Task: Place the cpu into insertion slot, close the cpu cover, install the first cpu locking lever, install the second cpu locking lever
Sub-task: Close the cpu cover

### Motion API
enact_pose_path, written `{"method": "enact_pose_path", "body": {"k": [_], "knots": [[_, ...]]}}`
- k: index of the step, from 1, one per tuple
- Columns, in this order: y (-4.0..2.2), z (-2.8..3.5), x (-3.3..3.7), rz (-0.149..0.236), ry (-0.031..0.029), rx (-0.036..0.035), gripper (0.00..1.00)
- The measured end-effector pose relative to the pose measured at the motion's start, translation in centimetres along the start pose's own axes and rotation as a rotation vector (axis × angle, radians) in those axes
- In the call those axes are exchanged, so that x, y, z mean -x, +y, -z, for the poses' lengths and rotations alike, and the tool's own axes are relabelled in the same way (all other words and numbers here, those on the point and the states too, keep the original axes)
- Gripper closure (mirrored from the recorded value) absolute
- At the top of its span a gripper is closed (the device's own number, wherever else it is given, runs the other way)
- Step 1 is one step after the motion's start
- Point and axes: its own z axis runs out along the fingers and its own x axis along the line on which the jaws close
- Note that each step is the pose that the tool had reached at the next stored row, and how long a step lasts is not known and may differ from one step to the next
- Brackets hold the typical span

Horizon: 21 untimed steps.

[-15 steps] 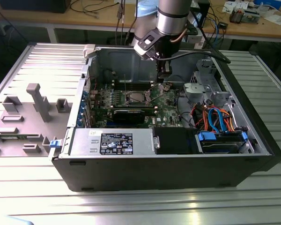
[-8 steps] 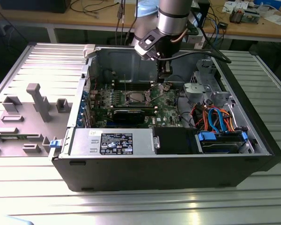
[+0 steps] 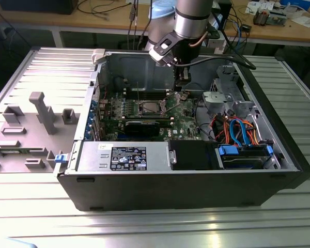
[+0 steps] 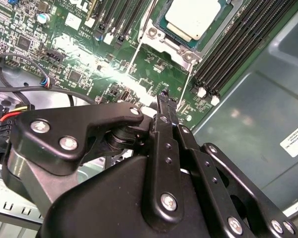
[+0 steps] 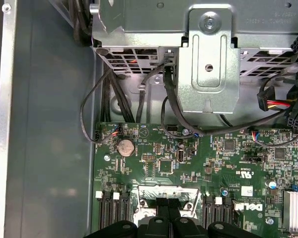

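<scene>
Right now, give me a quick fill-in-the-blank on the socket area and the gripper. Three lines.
1. The cpu lies in the insertion slot with its ___ metal top facing up.
2. The circuit board around the slot is ___.
3. The gripper hangs above the board, beside the slot, with its jaws ___.

Missing words: silver; green; shut.

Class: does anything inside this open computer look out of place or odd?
Yes. Beside the cpu, seated in its slot, two thin levers stand loose off the board instead of lying latched. Nothing looks spilled or broken.
</scene>
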Motion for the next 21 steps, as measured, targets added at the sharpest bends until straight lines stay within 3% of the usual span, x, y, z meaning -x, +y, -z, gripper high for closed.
{"method": "enact_pose_path", "body": {"k": [15, 21], "knots": [[0.46, 0.00, 0.02, 0.000, 0.0000, 0.0000, 0.89], [1.19, -0.06, 0.05, 0.000, 0.0000, 0.0000, 0.89]]}}
